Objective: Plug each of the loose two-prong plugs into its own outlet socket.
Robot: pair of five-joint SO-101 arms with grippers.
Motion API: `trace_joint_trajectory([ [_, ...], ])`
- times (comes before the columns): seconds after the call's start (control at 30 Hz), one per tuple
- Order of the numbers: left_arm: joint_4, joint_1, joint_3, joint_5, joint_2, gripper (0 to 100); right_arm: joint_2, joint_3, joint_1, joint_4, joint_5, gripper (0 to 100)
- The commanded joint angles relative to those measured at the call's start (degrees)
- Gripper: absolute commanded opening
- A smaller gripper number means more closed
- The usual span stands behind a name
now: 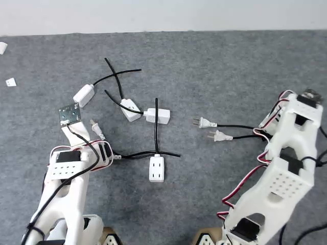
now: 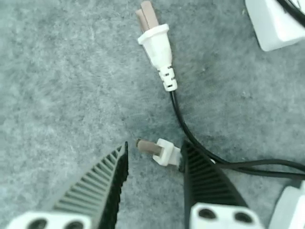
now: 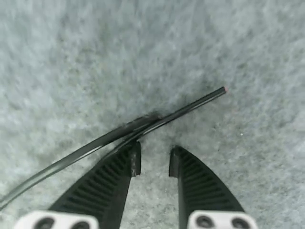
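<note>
A small white two-prong plug [image 2: 161, 151] lies on the grey carpet between the fingers of my open left gripper [image 2: 155, 145], against one finger [image 2: 200, 176]. A second white plug [image 2: 156, 43] lies just beyond it on the same black cable side. From above, my left gripper [image 1: 107, 153] sits left of the white outlet socket [image 1: 157, 169]. Two more plugs [image 1: 204, 122] [image 1: 219, 136] lie mid-right, their cables running under the right arm [image 1: 291, 138]. My right gripper [image 3: 155, 147] is narrowly open over carpet, with two black cables [image 3: 157, 121] crossing just past its fingertips.
Three more white outlet blocks lie at the back left [image 1: 84, 95], [image 1: 131, 109], [image 1: 158, 115], with black cables [image 1: 156, 132] crossing between them. Two small white scraps [image 1: 10, 81] rest at the far left. The carpet ends at a pale wall [image 1: 163, 15] at the back.
</note>
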Motion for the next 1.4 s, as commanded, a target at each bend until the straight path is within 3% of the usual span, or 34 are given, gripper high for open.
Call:
trace_joint_trajectory([
  [0.0,0.4,0.4,-0.8,-0.7,-0.9,16,0.0,-4.6,1.9,0.5,-3.3,12.2],
  [0.4,0.4,0.6,-0.9,-0.7,-0.9,16,0.7,-7.8,3.9,-0.6,-11.3,12.2],
  [0.83,0.4,0.7,-0.9,-0.7,-0.9,16,5.1,-9.4,5.4,-0.7,-10.9,11.9],
  [1.0,0.4,0.7,-0.9,-0.7,-0.9,16,5.2,-9.6,5.4,-1.4,-8.5,0.6],
  [1.37,0.4,0.6,-0.9,-0.7,-0.9,16,-1.4,-10.7,3.4,1.9,-5.5,0.8],
])
